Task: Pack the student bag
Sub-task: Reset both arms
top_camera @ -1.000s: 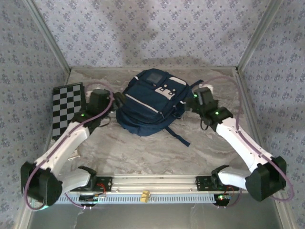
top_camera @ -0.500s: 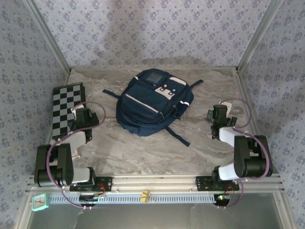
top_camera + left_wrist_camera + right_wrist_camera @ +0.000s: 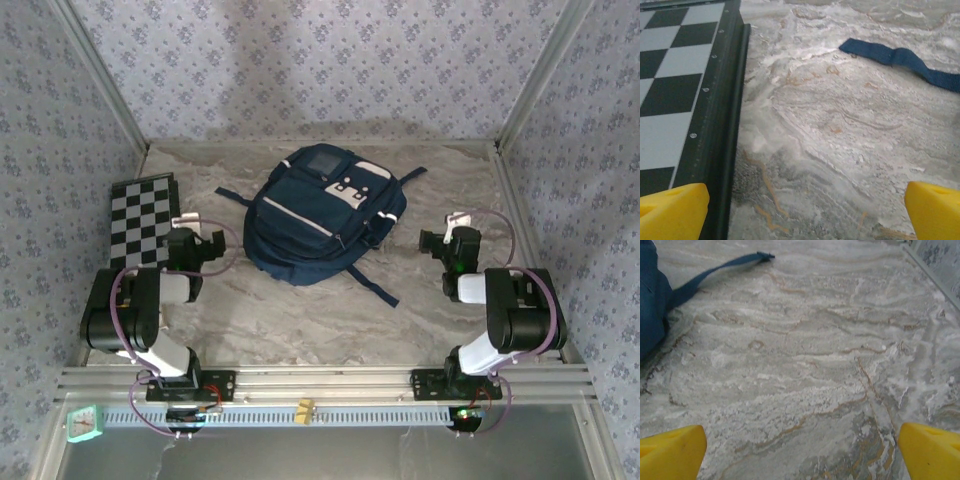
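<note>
One marbled worktop (image 3: 300, 320) carries everything. At its far middle lies the student bag (image 3: 320, 215), flat, pale buckled panel upward, straps trailing over the stone. A chequered board (image 3: 140, 225) lies by the left edge, apart from the bag. The left fingers (image 3: 670, 210) are spread wide, grasping nothing, just above the board's dark rim. The right fingers (image 3: 930, 450) are likewise released over bare stone, with a blue strap (image 3: 715, 272) ahead.

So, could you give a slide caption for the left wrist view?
Open left gripper above the marble table, checkerboard at one side, a blue bag strap lying ahead.
</note>
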